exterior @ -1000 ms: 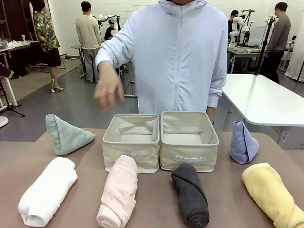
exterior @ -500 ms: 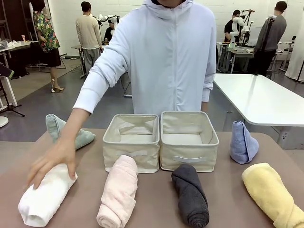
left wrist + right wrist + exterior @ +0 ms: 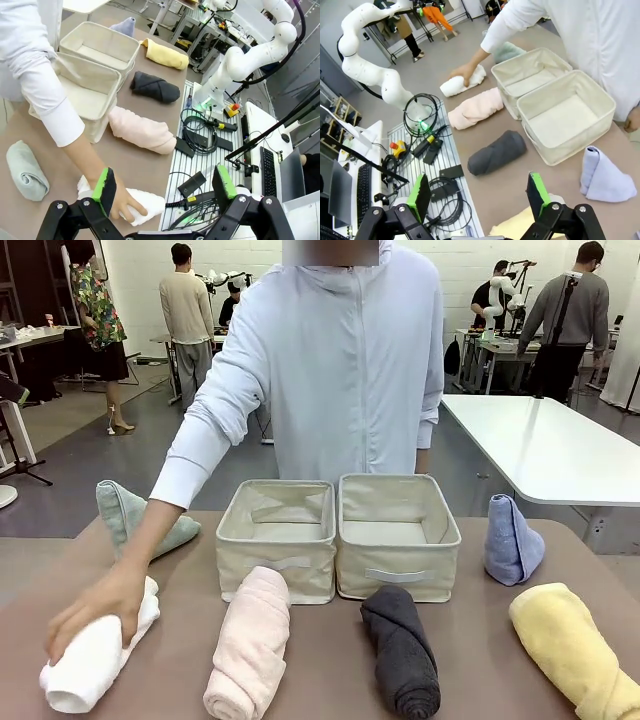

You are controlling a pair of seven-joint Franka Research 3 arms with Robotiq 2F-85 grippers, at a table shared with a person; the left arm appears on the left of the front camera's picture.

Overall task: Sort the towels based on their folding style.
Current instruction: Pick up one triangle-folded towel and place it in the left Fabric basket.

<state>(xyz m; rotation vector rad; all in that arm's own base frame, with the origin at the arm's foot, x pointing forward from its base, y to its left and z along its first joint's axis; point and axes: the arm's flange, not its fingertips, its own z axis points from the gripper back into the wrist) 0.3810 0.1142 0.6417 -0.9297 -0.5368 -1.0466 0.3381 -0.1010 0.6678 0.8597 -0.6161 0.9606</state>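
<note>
I see the table point(image 3: 330, 670), and mid-table the left bin point(image 3: 275, 562) touching the right bin point(image 3: 400, 575). Rolled towels lie nearer me: white towel point(image 3: 85, 675) (a person's hand point(image 3: 95, 615) grips it), pink towel point(image 3: 248, 645), grey towel point(image 3: 402, 650), yellow towel point(image 3: 575, 640). The cones flank the bins: teal towel point(image 3: 115, 508) left, blue towel point(image 3: 512, 540) right. Above the table, left gripper point(image 3: 164, 182) and right gripper point(image 3: 479, 190) are spread wide, empty.

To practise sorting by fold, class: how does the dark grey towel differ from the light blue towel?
Fold: the dark grey towel is rolled into a log; the light blue towel is folded into a cone. Pose: the grey one lies flat; the blue one stands tip up. Place: the grey one lies in front of the right bin; the blue one stands beside it, apart. Both are towels on the table, outside the bins.
</note>
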